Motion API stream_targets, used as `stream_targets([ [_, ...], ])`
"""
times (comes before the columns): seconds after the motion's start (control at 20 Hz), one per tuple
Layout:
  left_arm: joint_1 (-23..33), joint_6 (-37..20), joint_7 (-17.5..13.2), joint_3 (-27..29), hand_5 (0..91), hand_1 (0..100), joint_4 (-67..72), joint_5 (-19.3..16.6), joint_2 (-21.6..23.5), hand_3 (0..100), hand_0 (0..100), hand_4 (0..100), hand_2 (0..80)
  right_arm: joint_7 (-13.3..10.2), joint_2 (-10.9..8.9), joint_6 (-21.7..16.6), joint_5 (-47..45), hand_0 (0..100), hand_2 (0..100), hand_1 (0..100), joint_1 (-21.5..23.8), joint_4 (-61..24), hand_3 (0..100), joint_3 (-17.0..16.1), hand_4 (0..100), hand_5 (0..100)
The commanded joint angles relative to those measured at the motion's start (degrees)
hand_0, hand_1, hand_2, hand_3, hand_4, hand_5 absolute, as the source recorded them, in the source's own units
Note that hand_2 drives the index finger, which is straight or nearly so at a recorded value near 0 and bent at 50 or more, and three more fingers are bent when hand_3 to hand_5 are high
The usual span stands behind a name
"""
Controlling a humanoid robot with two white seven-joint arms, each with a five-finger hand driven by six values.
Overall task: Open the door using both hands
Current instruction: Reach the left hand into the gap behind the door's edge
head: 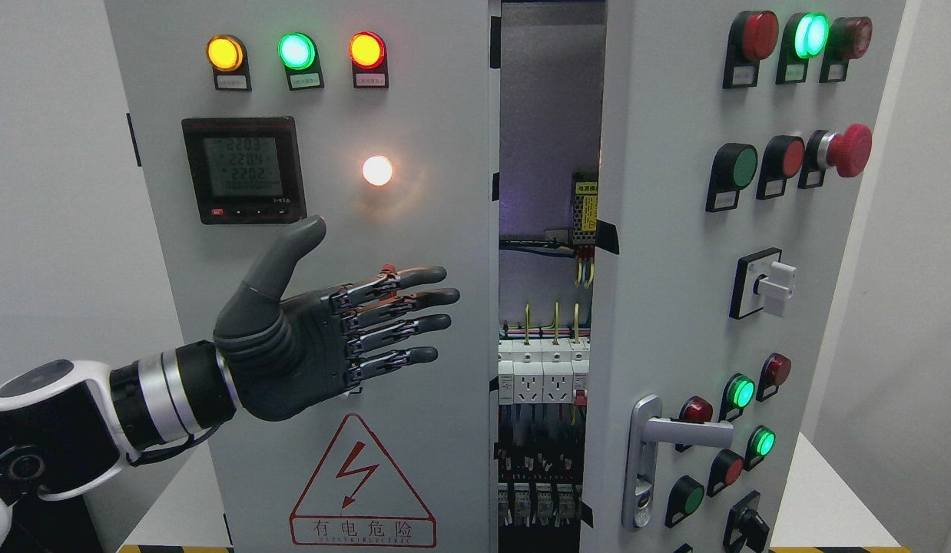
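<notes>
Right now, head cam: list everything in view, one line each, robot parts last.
left door: 1, grey, picture left, shut side
right door: 1, grey, swung open, picture right
gap: 1, between the doors, shows wiring and white breakers
top lamps: 3, amber, green, amber-red, top of left door
meter: 1, black, lit screen, under the lamps
white lamp: 1, lit, right of meter
warning sign: 1, red triangle, bottom of left door
handle: 1, silver lever, low on right door
e-stop: 1, red mushroom, upper right door
rotary switch: 1, white knob, mid right door
left hand: 1, dark grey, fingers spread, in front of left door, holding nothing
</notes>
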Motion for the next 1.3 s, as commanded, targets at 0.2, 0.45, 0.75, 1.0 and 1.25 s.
stream_targets([
  [0.2, -2.07, 0.2, -0.08, -4.96, 0.0, 0, 8.51, -2.18, -19.74, 0, 0, 4, 0.0, -0.03, 0.0, 0.0, -0.07, 0, 0, 0, 0.0, -0.02, 0, 0.0, 0, 0],
  [0.45, -2.16, 0.55, -0.08, -4.61, 0.0, 0, 10.79, -2.01, -25.37, 0, 0, 4, 0.0, -0.03, 0.0, 0.0, 0.02, 0, 0, 0, 0.0, 0.06, 0, 0.0, 0, 0],
  [0.75, -2.51, 0.55, -0.08, -3.29, 0.0, 0, 13.88, -2.01, -28.81, 0, 0, 4, 0.0, -0.03, 0.0, 0.0, 0.02, 0, 0, 0, 0.0, -0.02, 0, 0.0, 0, 0],
  [1.0, -5.05, 0.55, -0.08, -3.03, 0.0, 0, 13.96, -1.74, -29.86, 0, 0, 4, 0.0, -0.03, 0.0, 0.0, 0.02, 0, 0, 0, 0.0, -0.02, 0, 0.0, 0, 0],
  [1.25, -6.55, 0.55, -0.08, -3.03, 0.0, 0, 15.19, -1.48, -30.3, 0, 0, 4, 0.0, -0.03, 0.0, 0.0, 0.02, 0, 0, 0, 0.0, -0.02, 0, 0.0, 0, 0],
])
